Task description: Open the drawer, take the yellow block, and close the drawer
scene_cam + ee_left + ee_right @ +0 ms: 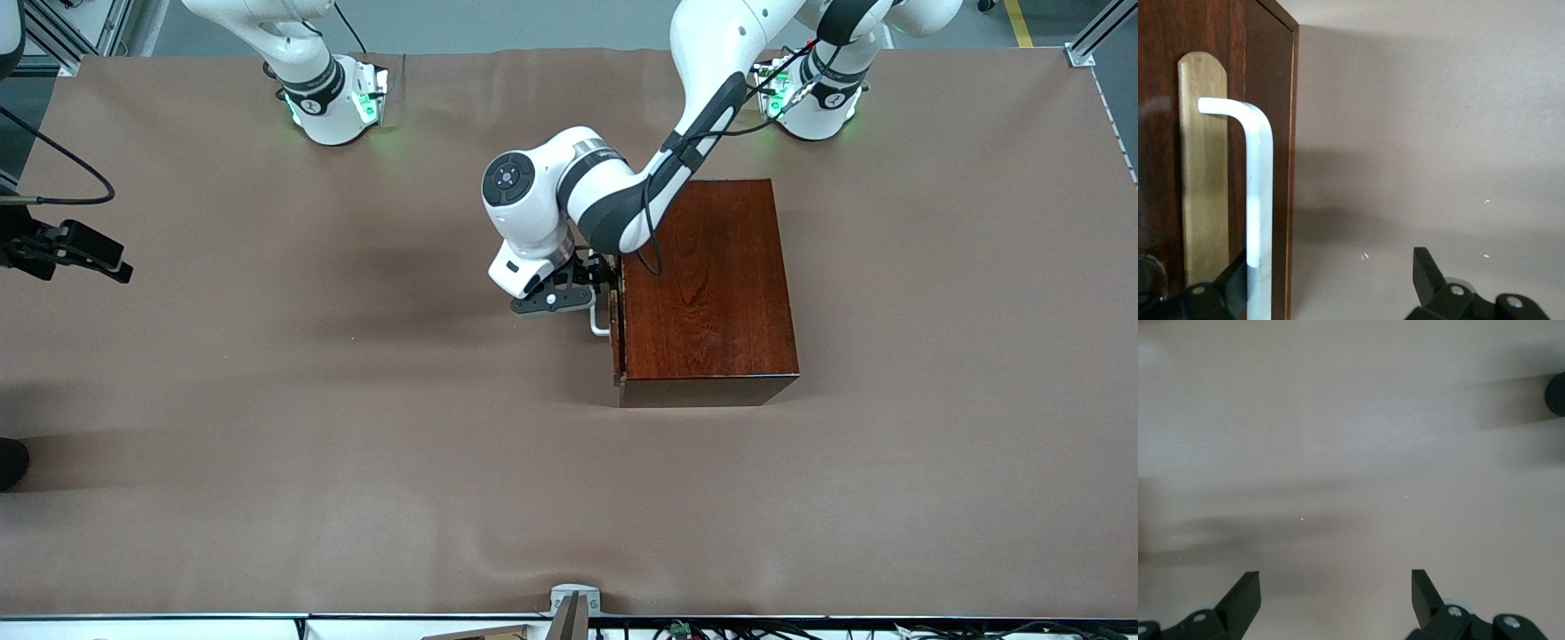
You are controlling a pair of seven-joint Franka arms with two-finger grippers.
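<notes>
**A:** Here we are at the table [267,444], brown cloth across it, and the dark reddish-brown wooden box [711,293] sits toward the left arm's end. What's the left arm up to?

**B:** It reaches from its base over the top of the box and drops the left gripper [580,298] at the box's face, right at the white U-shaped handle [599,324] of the drawer [615,329]. In the front view the gripper sits over the upper stretch of that handle.

**A:** And the fingers?

**B:** Spread wide. In the left wrist view one black finger [1231,287] lies against the handle's [1259,200] bar, overlapping it, while the other finger [1426,277] stands well apart over bare cloth. Nothing is pinched between them.

**A:** The drawer itself?

**B:** Pulled out slightly. The pale wood front strip [1203,173] shows flat against the dark drawer front [1265,100], and from the front camera only a thin edge of it shows along the box's side.

**A:** The yellow block?

**B:** Not visible in any view, so I can't tell where it is.

**A:** And the right arm?

**B:** It waits. Only its base [333,102] and a dark piece [84,251] at the frame edge show from the front. The right wrist view shows the right gripper [1335,590] above plain cloth, fingers [1245,593] held wide with nothing between them.
</notes>
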